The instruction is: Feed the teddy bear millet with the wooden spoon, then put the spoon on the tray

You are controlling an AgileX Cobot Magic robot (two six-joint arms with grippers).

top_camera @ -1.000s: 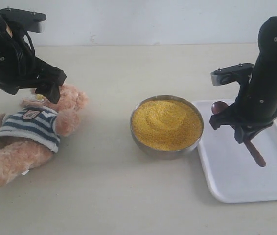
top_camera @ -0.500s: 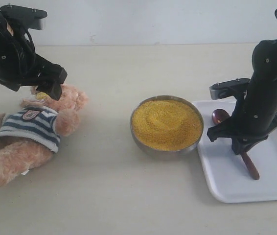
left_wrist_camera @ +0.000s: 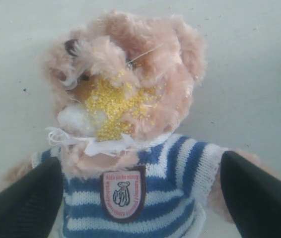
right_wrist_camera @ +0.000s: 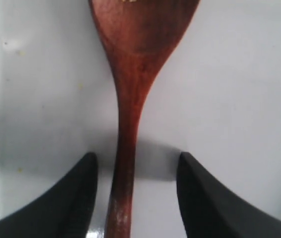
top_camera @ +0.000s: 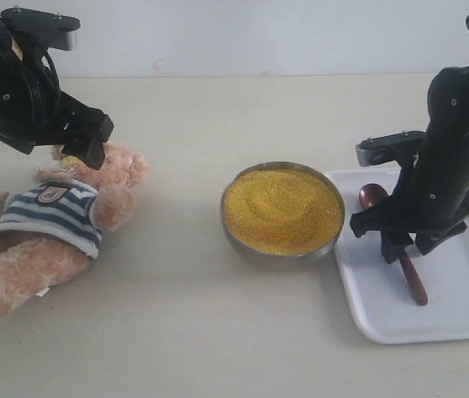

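The teddy bear [top_camera: 52, 220] lies on its back at the left, in a blue-and-white striped shirt, with yellow grains stuck on its muzzle [left_wrist_camera: 113, 106]. My left gripper [top_camera: 81, 149] hovers open over its head and chest, one finger either side of the shirt [left_wrist_camera: 139, 161], touching nothing. The millet [top_camera: 282, 209] fills a round metal bowl in the middle. The wooden spoon [top_camera: 408, 278] lies on the white tray [top_camera: 466, 319] at the right. My right gripper [top_camera: 408, 246] stands open astride the spoon's handle [right_wrist_camera: 130, 99], with a gap on each side.
The metal bowl's rim [top_camera: 234, 240] almost touches the tray's left edge. A pale wall runs along the back of the table. Bare tabletop lies between bear and bowl and along the front.
My right gripper has opened and let go of the spoon, whose handle has settled flat onto the tray. The left arm and the bear have stayed put.
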